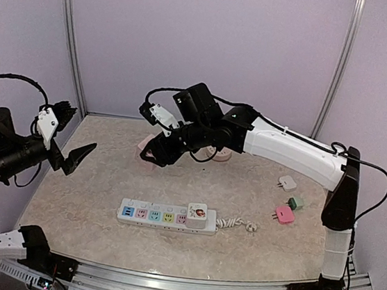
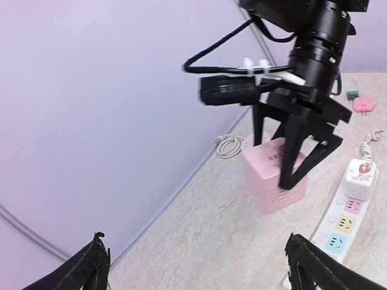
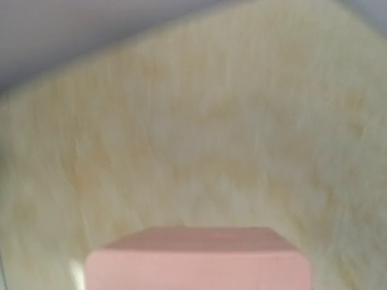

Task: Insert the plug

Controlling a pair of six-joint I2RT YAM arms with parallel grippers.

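Pink cube [image 2: 263, 181] is held above the counter [image 1: 89, 203], between the right pincer's fingers. The pincer's fingers [image 2: 289, 172] are spread in a V and straddle the cube's top. The right wrist view shows only the cube's top face, with blurred counter beyond.

Power strip [image 1: 161, 215] lies on the arm-base side of that pincer, with a white adapter [image 1: 197, 215] seated at its cord end. White plug [image 1: 287, 183], green plug [image 1: 297, 202] and pink plug [image 1: 283, 214] lie loose, well off to the pincer's right.

Left pincer [image 1: 85, 128] is raised over the counter's left edge, spread wide, gripping nothing.
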